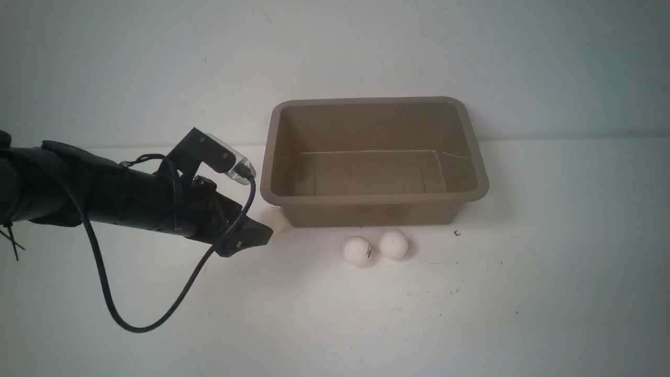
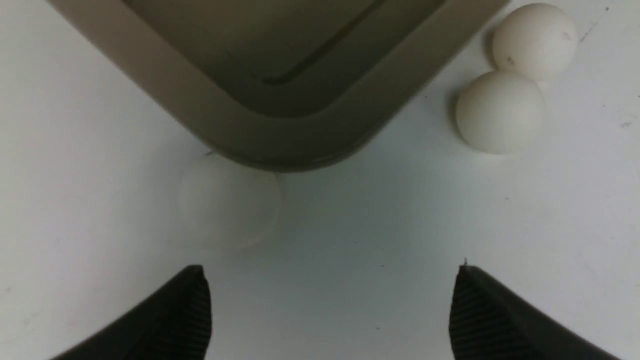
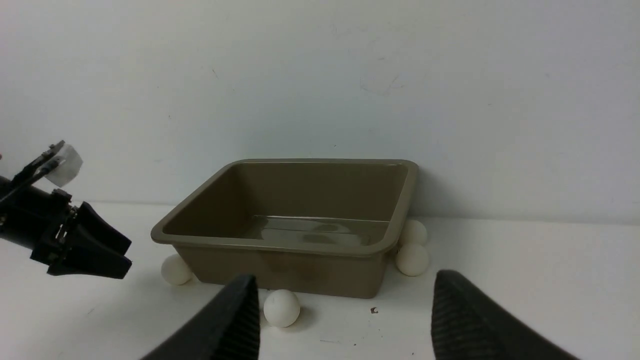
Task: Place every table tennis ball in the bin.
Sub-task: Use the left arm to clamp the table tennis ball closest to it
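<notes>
**Jaws apart; five balls outside bin**

The left gripper, wide and empty, faces a ball at the bin's near-left corner, half hiding it in front view. The right gripper is spread, empty. The bin stands mouth up, long axis left to right. Two balls lie before its front wall; two more at its right end show only in right wrist view.
</notes>
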`<state>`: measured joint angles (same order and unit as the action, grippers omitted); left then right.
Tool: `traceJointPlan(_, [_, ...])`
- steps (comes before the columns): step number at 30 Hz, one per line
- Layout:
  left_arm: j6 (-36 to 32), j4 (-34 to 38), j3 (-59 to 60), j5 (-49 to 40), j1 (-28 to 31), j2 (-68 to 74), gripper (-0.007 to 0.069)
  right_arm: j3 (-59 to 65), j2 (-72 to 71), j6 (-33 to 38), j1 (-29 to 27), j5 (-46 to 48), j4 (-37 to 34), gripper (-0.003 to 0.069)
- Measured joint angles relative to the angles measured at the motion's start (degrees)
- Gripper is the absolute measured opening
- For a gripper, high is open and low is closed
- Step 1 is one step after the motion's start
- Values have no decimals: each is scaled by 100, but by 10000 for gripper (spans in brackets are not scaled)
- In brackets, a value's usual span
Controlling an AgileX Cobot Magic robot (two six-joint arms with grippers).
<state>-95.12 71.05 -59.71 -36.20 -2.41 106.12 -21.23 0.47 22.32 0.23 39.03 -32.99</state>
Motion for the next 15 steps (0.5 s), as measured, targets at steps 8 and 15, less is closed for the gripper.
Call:
traceJointPlan(8, [-934,548,-324,170,0,552,576,0,0,5,0,29,0,423])
traceJointPlan(15, [-1965,1492,-335,196,-2,829,576,0,0,5,0,110,0,423])
